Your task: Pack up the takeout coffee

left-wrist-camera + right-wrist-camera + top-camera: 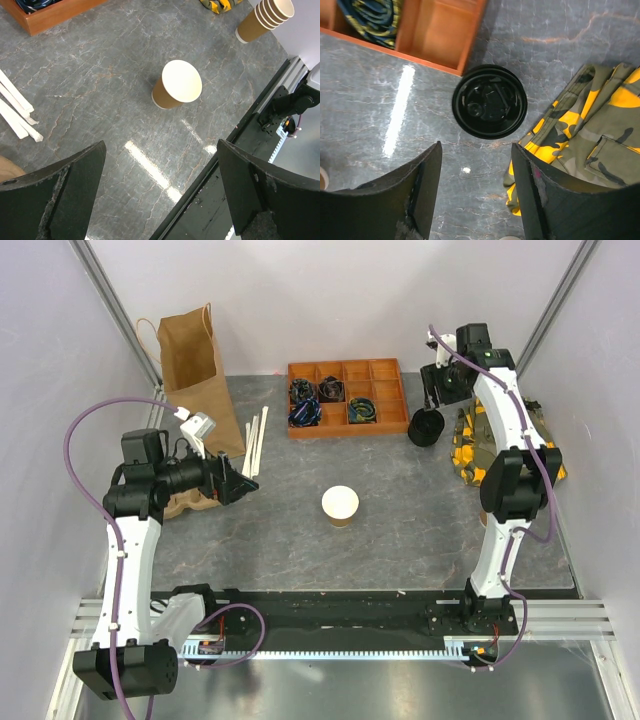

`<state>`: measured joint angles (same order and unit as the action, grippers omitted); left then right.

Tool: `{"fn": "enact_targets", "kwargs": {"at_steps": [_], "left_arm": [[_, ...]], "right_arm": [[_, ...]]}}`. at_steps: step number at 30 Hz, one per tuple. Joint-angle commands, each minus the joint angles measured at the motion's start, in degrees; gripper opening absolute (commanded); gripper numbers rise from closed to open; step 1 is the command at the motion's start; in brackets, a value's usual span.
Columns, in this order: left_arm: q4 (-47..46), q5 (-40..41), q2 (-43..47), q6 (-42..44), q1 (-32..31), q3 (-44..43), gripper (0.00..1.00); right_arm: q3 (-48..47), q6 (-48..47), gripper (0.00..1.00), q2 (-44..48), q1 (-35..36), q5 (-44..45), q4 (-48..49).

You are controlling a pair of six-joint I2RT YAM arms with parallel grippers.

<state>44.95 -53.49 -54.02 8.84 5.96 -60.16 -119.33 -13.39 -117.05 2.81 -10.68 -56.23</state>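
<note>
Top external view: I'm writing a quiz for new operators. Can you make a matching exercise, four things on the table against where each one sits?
Things
1. tan paper cup
2. brown paper bag
3. black lids
4. camouflage cloth

Places
A. just off the right end of the orange tray
B. middle, standing open with no lid
C. right side, crumpled
D. far left corner, upright

Pairs: 1-B, 2-D, 3-A, 4-C
</note>
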Motion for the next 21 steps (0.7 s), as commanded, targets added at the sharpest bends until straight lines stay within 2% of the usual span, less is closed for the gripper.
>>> {"fn": "enact_targets", "kwargs": {"at_steps": [1,8,21], "left_arm": [[-3.0,-0.8,-0.4,-0.9,-0.2,0.0,1.0],[-3.7,-1.6,-1.7,-2.2,-0.3,-0.8,1.0],[-4.0,-1.3,-2.6,-2.5,-0.3,-1.1,0.99]], "right_arm": [[-1.2,1.6,0.65,-0.9,-1.2,-0.7,2.1],[-0.1,1.0,0.6,-3.9,-4.0,-0.3,3.6],[1.3,0.6,0.49,-8.5,-4.7,1.2,6.8]]}}
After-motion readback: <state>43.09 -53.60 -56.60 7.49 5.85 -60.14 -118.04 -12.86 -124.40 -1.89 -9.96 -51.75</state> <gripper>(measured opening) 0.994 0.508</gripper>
